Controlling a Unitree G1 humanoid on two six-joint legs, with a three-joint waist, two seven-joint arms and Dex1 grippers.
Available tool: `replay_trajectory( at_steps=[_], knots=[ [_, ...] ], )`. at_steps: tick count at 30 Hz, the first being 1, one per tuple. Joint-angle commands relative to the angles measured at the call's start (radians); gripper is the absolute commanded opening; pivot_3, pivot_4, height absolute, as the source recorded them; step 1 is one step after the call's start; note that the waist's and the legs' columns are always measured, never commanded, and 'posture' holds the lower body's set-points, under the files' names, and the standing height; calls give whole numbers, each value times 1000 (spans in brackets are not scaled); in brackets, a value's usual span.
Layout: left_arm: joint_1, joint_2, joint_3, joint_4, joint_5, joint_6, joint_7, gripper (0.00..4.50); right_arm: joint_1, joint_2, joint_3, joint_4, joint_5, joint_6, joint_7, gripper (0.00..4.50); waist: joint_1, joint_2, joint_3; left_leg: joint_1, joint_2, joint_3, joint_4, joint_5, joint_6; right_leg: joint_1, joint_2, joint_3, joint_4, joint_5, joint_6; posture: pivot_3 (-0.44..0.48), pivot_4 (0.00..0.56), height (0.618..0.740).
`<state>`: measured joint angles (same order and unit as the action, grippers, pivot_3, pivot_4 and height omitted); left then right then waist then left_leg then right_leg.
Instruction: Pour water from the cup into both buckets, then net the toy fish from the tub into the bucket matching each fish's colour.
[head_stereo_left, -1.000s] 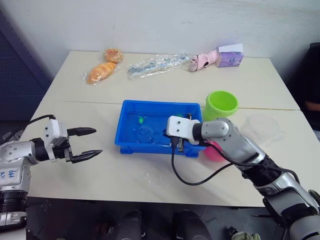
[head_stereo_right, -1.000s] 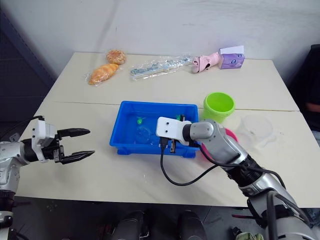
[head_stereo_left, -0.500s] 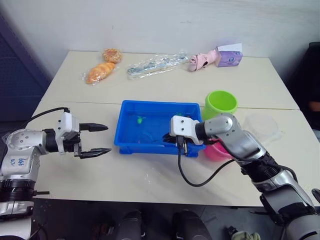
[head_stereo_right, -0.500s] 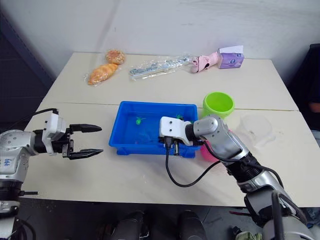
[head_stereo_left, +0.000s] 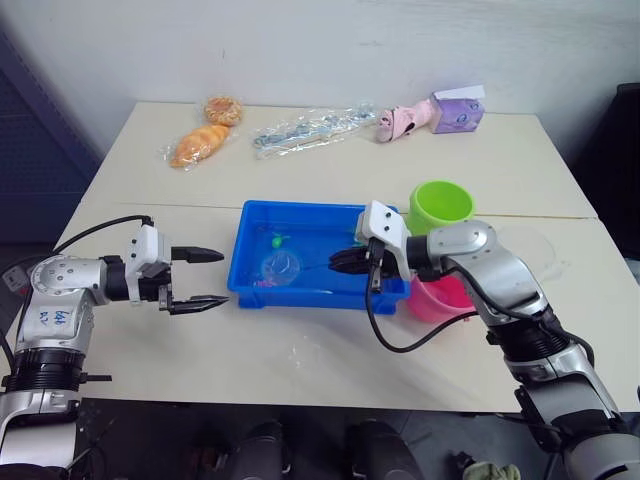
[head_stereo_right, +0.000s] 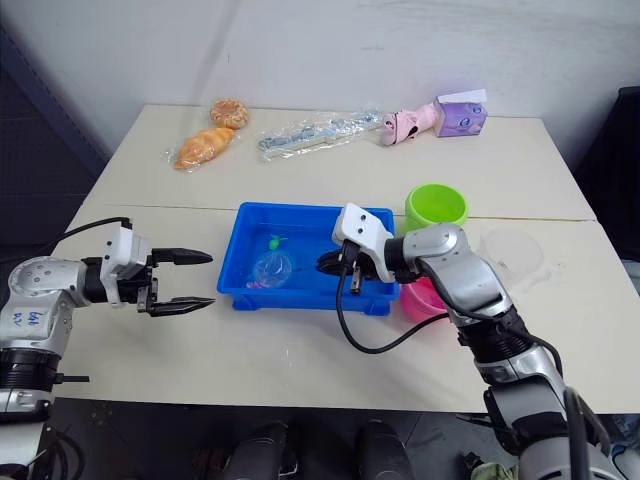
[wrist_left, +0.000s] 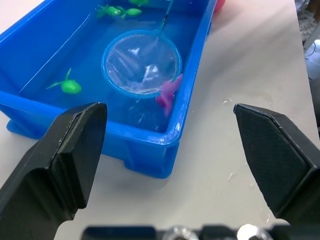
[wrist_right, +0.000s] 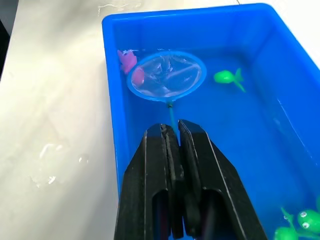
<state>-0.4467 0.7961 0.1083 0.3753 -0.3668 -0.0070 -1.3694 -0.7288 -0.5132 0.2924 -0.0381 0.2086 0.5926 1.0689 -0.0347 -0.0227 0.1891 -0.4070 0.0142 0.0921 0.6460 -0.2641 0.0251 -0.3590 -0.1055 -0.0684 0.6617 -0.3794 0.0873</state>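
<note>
— One pink toy fish (wrist_left: 169, 91) is what matters now, I'd say. See it lying against the near wall of the shallow bright blue plastic tub (head_stereo_left: 245, 240), touching the rim of the small blue-hooped mesh net (wrist_right: 166, 76)?

— Touching, yes, but outside the hoop, on the side towards the table edge. Who's got the net?

— That right gripper (wrist_right: 172, 150), black fingers pinched tight on the thin stick handle. The handle's long axis runs along the tub's length, from the gripper at the bucket end out to the hoop near the other end.

— So the fish lies beyond the hoop's near rim, and the right arm is the one to reach it?

— My guess is it must slide the hoop sideways towards that wall and under the fish. The left gripper (head_stereo_left: 196, 280) hangs just beside the tub's other end, fingers spread wide, holding nothing.

— And the green fish?

— One (wrist_right: 227, 77) past the hoop's far side, more (wrist_left: 116, 10) bunched in a corner. The pink plastic bucket (head_stereo_left: 436, 297) sits just behind the right arm, the lime green bucket (head_stereo_left: 441, 205) beyond it.
</note>
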Motion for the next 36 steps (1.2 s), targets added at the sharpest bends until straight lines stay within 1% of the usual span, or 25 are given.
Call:
replay_trajectory(
  at_steps=[1,6,9,12,17,22,24,29,36],
  knots=[
    [-9,-3,10,6,1,-20,2,4365,1,-26,-33,-37,10,-5,-2,0,0,0,0,0,0,0,0,0,0,0,0,0,0,0,0,0,150,740],
    [-15,-9,11,19,3,-34,5,4365,7,-31,0,-29,-27,-61,-16,0,-1,0,0,0,0,0,0,0,0,0,0,0,0,0,0,0,150,740],
    [-15,-5,13,25,4,-43,4,4365,-5,-45,39,2,-107,-152,-37,0,-2,0,0,0,0,0,0,0,0,0,0,0,0,0,0,0,150,740],
    [-16,1,16,33,7,-50,3,4365,-21,-61,90,35,-180,-225,-27,0,-1,0,0,0,0,0,0,0,0,0,0,0,0,0,0,0,150,740],
    [-25,10,22,48,12,-57,1,4365,-54,-36,174,74,-247,-280,20,0,-4,0,0,0,0,0,0,0,0,0,0,0,0,0,0,0,150,740],
    [-31,23,19,62,23,-70,-8,4365,-110,44,211,128,-261,-289,40,0,-12,0,0,0,0,0,0,0,0,-1,0,0,1,0,0,0,150,740],
    [-31,23,19,63,23,-72,-8,4365,-121,64,211,142,-258,-288,48,0,-14,0,0,0,0,0,0,0,0,0,0,0,1,0,0,0,150,740],
    [-22,25,24,53,19,-69,-3,4365,-124,114,160,158,-204,-228,53,0,-18,0,0,0,0,0,0,0,0,0,0,0,1,0,0,0,150,740],
    [-5,26,30,44,17,-68,1,4365,-122,98,69,112,-135,-135,52,0,-18,0,0,0,0,0,0,0,0,0,0,-1,1,0,0,0,150,740]
  ],
)
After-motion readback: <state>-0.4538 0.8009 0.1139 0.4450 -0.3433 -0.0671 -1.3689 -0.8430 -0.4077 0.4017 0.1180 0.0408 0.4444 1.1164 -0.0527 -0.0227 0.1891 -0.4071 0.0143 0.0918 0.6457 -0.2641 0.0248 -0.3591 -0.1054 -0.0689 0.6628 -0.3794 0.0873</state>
